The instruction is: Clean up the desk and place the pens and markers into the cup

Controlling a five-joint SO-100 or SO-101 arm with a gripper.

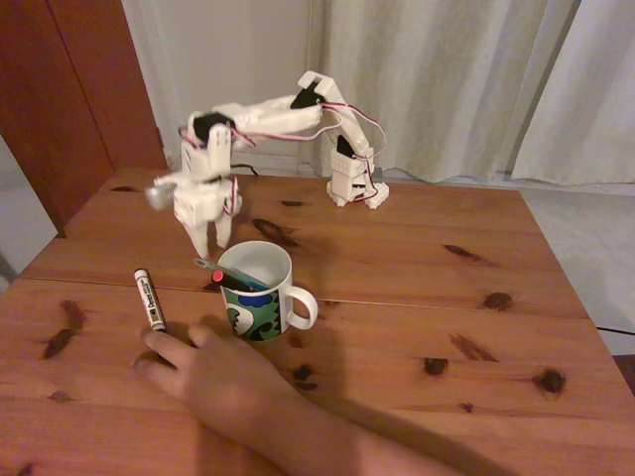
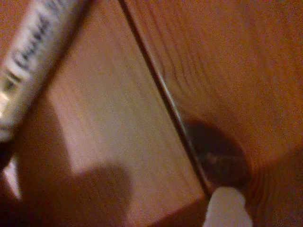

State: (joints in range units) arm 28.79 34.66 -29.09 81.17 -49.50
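White marker (image 1: 150, 298) lies flat on the desk (image 1: 417, 297), below and left of the robot hand (image 1: 210, 248) in the fixed view; the wrist view shows its barrel (image 2: 33, 61) close by. The cup (image 1: 260, 294), holding a teal pen (image 1: 238, 274) and a red-ended pen (image 1: 220, 278), stands just right of the hand. Jaw opening cannot be told. A person's hand (image 1: 213, 372) rests beside marker and cup: risk of collision or a knocked cup on descent.

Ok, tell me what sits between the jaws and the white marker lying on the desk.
A person's hand rests beside the marker's near end, between it and the cup. The gripper hangs behind the cup; bare desk lies between it and the marker.
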